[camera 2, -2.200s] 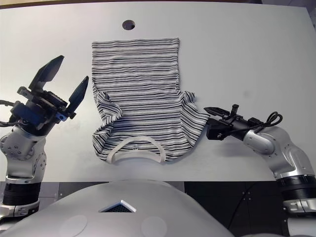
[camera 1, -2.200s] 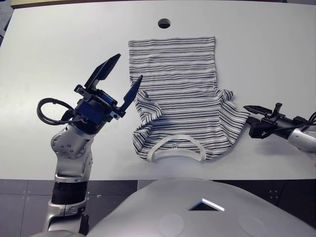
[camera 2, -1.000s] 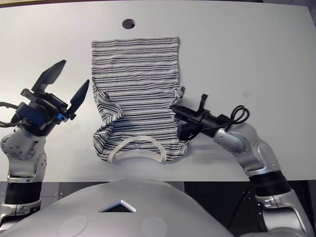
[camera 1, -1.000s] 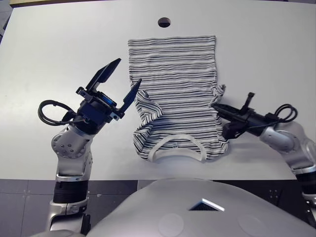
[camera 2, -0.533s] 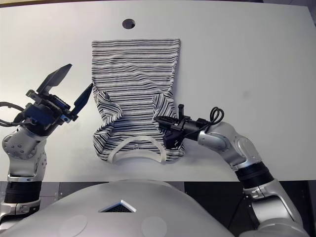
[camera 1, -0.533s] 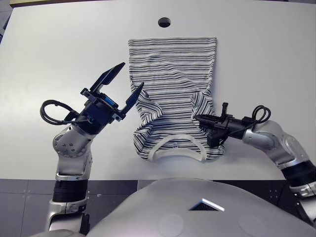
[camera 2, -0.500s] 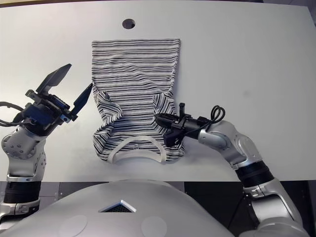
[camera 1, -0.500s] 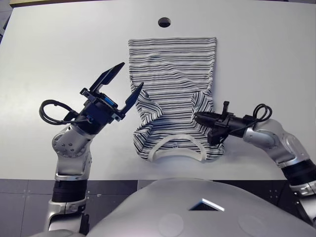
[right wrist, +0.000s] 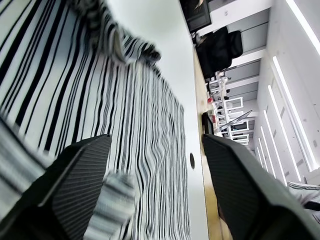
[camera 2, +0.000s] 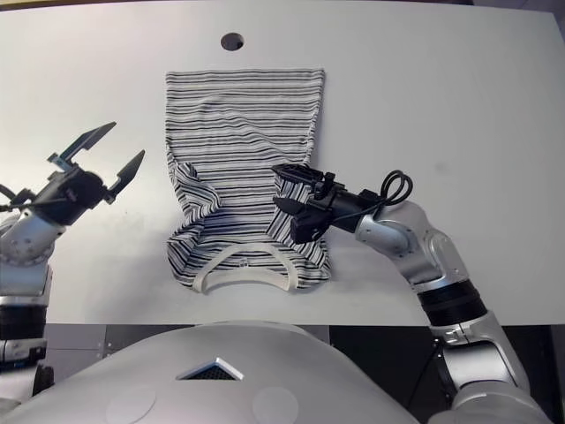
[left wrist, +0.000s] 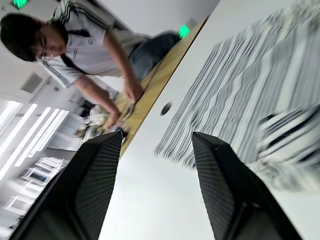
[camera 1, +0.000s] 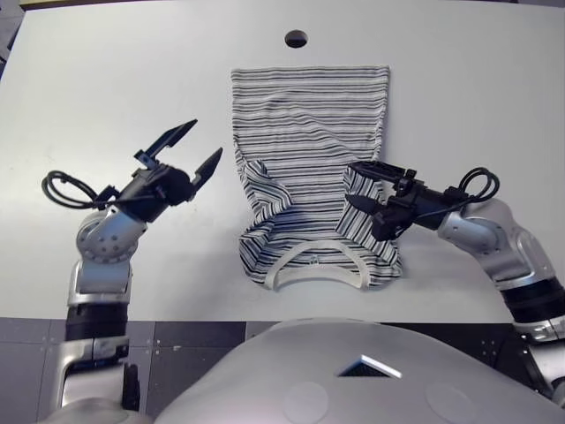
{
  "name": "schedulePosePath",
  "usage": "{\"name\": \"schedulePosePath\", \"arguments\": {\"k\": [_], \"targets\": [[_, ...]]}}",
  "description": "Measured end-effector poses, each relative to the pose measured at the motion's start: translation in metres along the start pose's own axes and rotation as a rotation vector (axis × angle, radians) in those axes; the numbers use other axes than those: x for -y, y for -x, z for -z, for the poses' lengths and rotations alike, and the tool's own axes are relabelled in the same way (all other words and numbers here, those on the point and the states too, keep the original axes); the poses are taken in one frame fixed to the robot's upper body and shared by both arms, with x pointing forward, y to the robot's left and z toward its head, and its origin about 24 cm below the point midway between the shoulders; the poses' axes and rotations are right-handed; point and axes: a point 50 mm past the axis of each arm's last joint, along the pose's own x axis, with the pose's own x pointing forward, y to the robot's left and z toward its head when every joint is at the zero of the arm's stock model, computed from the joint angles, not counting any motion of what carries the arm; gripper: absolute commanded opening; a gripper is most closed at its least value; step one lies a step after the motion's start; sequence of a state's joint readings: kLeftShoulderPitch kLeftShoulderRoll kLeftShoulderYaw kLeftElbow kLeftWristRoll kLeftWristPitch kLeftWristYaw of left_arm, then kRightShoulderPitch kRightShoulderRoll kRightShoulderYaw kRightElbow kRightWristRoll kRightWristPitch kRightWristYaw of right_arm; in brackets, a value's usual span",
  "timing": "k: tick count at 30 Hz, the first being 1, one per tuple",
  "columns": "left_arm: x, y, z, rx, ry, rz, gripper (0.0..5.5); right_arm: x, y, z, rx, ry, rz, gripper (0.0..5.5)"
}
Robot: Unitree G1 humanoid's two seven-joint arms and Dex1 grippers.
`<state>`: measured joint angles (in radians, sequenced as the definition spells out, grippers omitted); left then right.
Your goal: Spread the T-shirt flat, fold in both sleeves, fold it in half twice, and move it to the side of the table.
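Observation:
The black-and-white striped T-shirt (camera 1: 309, 132) lies on the white table (camera 1: 106, 79), its white collar (camera 1: 316, 265) toward me. Both sleeves are turned in over the body: the left sleeve (camera 1: 262, 190) and the right sleeve (camera 1: 369, 231). My right gripper (camera 1: 357, 184) hovers open just over the folded right sleeve, holding nothing. In the right wrist view its dark fingers (right wrist: 75, 175) stand apart above the stripes. My left gripper (camera 1: 203, 141) is open over bare table, a little left of the shirt's left edge. The left wrist view looks between its fingers (left wrist: 220, 185) at the shirt (left wrist: 260, 75).
A round cable hole (camera 1: 296, 38) sits in the table beyond the shirt's hem. Wide bare tabletop spreads to the left (camera 1: 88, 106) and to the right (camera 1: 477, 97) of the shirt. The table's near edge (camera 1: 212, 316) runs just in front of the collar.
My right gripper carried the right sleeve inward over the shirt's body, then opened and let it go. My left gripper drew back leftward, away from the shirt's edge.

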<state>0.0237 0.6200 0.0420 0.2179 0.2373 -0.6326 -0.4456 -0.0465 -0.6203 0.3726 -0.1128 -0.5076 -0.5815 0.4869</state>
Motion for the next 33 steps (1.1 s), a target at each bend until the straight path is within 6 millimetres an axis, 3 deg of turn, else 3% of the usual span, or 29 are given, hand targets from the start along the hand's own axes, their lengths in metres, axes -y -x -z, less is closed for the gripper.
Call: {"name": "schedulePosePath", "arguments": {"k": [6,9,13,18,23,29,33], "targets": [[0.002,-0.070,-0.002,0.092,-0.154,0.157,2.59,0.010,-0.019,-0.002,0.047,0.004,0.035,3.41],[0.013,-0.094,-0.001,0.104,-0.204,0.288,2.59,0.007,-0.033,-0.017,0.125,-0.019,0.031,3.41],[0.032,-0.103,0.010,0.060,-0.234,0.428,2.59,0.008,-0.049,-0.041,0.241,-0.032,0.053,3.41],[0.028,-0.120,0.011,0.014,-0.300,0.443,2.59,0.019,-0.077,-0.057,0.313,0.050,0.033,3.41],[0.028,-0.132,0.011,-0.042,-0.331,0.414,2.59,0.021,-0.116,-0.057,0.305,0.107,-0.009,3.41],[0.028,-0.144,0.005,-0.058,-0.362,0.400,2.59,-0.015,-0.149,-0.041,0.244,0.135,-0.156,3.41],[0.028,-0.144,0.006,-0.061,-0.355,0.397,2.59,-0.021,-0.160,-0.052,0.314,0.205,-0.179,3.41]]}}
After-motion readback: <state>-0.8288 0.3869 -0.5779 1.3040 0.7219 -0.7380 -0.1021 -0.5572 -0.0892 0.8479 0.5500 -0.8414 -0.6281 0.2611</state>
